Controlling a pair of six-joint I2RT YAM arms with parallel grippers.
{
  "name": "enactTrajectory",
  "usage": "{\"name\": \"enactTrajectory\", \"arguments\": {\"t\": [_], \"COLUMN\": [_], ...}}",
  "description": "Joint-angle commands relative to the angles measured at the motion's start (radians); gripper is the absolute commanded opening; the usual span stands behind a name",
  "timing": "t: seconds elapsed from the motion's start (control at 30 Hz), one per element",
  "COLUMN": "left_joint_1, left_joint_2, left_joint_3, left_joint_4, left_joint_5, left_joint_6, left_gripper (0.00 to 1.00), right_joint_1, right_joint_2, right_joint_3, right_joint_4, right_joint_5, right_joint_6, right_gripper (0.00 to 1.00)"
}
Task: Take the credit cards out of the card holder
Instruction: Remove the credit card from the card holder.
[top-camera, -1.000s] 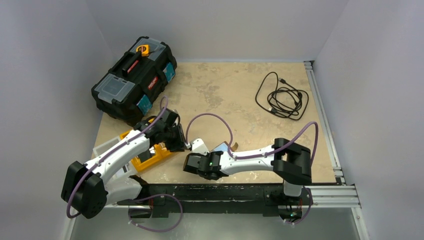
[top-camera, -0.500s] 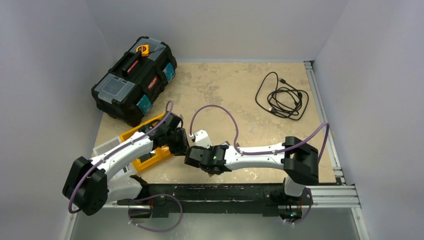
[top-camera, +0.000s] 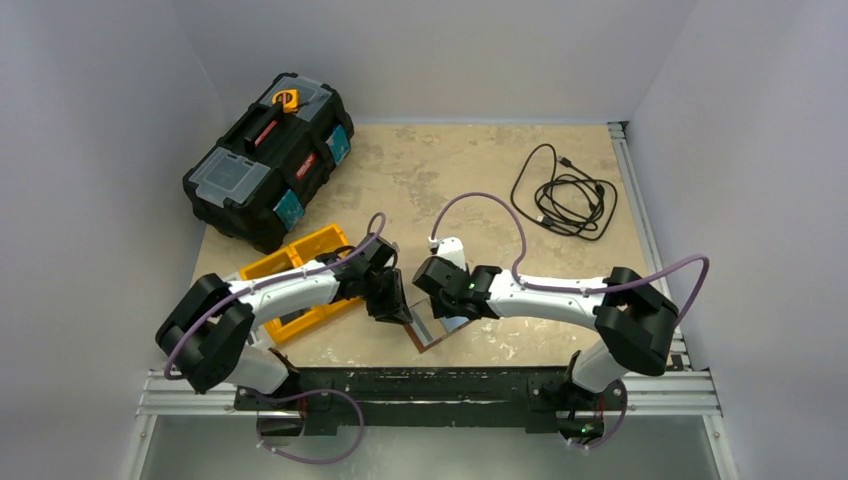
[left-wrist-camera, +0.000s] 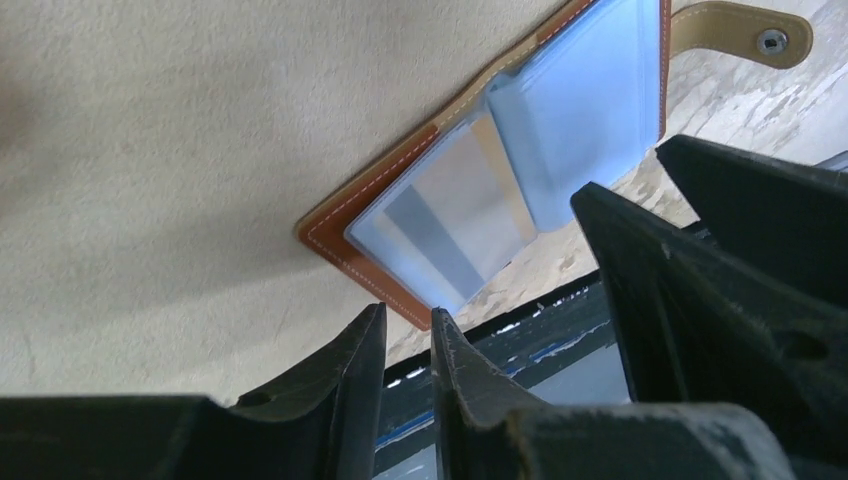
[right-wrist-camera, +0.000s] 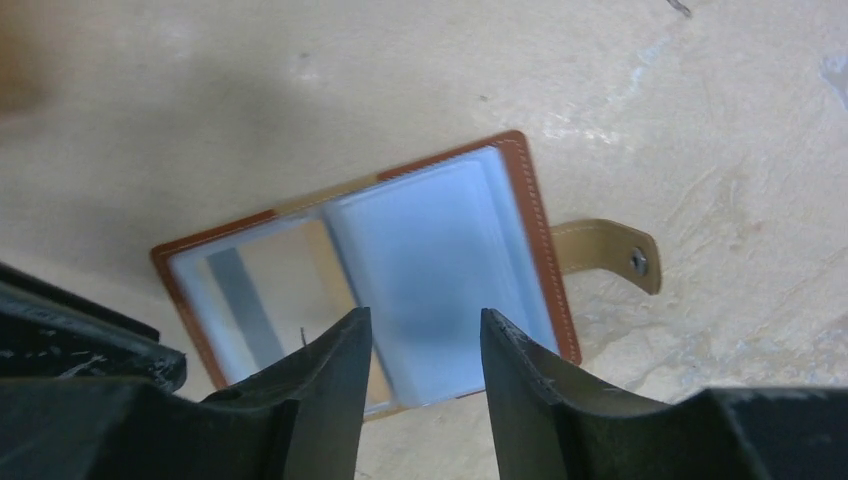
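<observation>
**Two arms crowd one open card holder**

The biggest hazard is the arms themselves. The white-and-black left arm and the matching right arm both reach inward over the mottled beige surface. They meet almost nose to nose above one small spot, so a careless advance by either could knock the other.

Next in size is the small brown leather card holder with a pale blue inside. It lies spread open and flat close to the near edge of the surface, between the two pincers. Nothing appears to pin it down, so a sideways drag would probably slide it, perhaps towards that edge.

Smaller again is the pale card with a grey stripe. It sits flush under a clear sleeve, so fingers coming down flat would likely press the plastic rather than catch the card's edge. The tan snap tab sticks out loose and could snag.

As for pose, the left arm reaches across above the orange plastic tray, wrist tilted down. The left pincer sits just off one corner of the holder. Its fingers are parted by a narrow slit with nothing between them; whether they touch the leather I cannot tell. The right arm stretches in from the right, wrist pointing down. The right pincer hangs over the holder's middle fold, moderately spread and empty.
</observation>
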Motion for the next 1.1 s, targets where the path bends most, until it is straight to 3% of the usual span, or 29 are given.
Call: {"name": "enactTrajectory", "arguments": {"t": [0.0, 0.37, 1.07], "left_joint_1": [-0.011, -0.015, -0.014], "left_joint_2": [0.028, 0.075, 0.048], "left_joint_3": [-0.004, -0.035, -0.023], "left_joint_4": [0.089, 0.161, 0.188], "left_joint_5": [0.023, 0.029, 0.044], "left_joint_6": [-0.033, -0.042, -0.058], "left_gripper": [0.24, 0.35, 0.35], "right_joint_1": [-0.056, -0.137, -0.186], "right_joint_2": [-0.045, -0.050, -0.057], "right_joint_3": [-0.058, -0.121, -0.267], "right_joint_4": [0.071, 0.125, 0.274], "right_joint_5": [-0.032, -0.041, -0.252], "right_joint_6": [0.004, 0.029, 0.033], "right_gripper": [0.46, 0.51, 0.31]}}
